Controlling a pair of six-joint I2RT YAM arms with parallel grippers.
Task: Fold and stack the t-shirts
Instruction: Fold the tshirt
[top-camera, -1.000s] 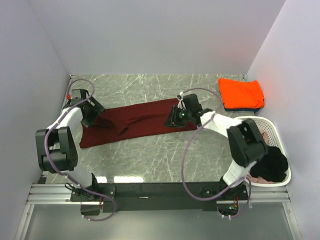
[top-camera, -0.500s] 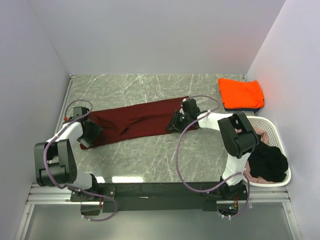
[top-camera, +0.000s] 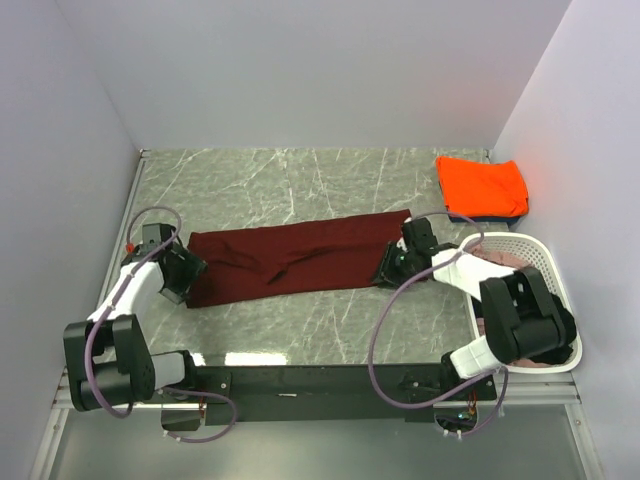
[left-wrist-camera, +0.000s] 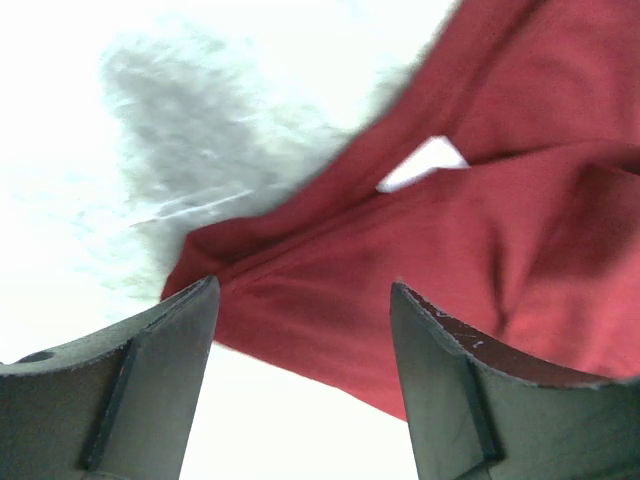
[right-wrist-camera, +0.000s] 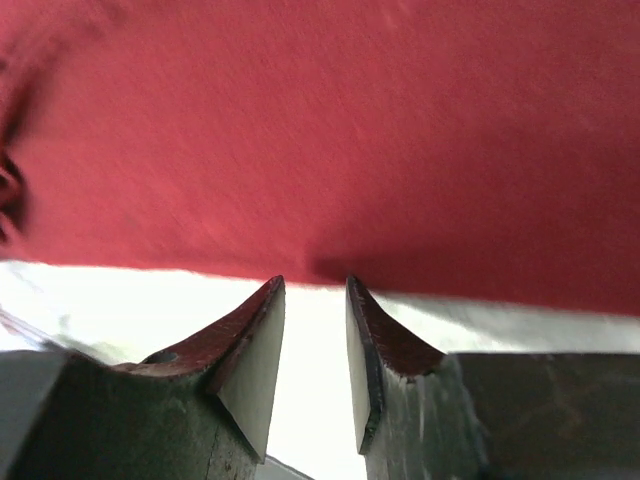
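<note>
Now the dark maroon soft cloth t-shirt, folded into a long strip, is found dragged along the grey marble table toward the white perforated plastic basket. Compared with a second earlier, one end is brought just beside the basket's rim, while the other end is left well away from the basket. The right gripper is seen at the end nearest the basket, its jaws drawn nearly together with the hem lying flat at their tips, so the cloth is judged not to be pinched there. The left gripper is placed at the end farthest from the basket, its jaws spread wide and nothing clamped between them. The strip is thus judged straightened and readied for a crosswise fold. The bright orange folded t-shirt is seen beyond the basket, laid on a dark blue t-shirt, where the stack is judged to be built.
</note>
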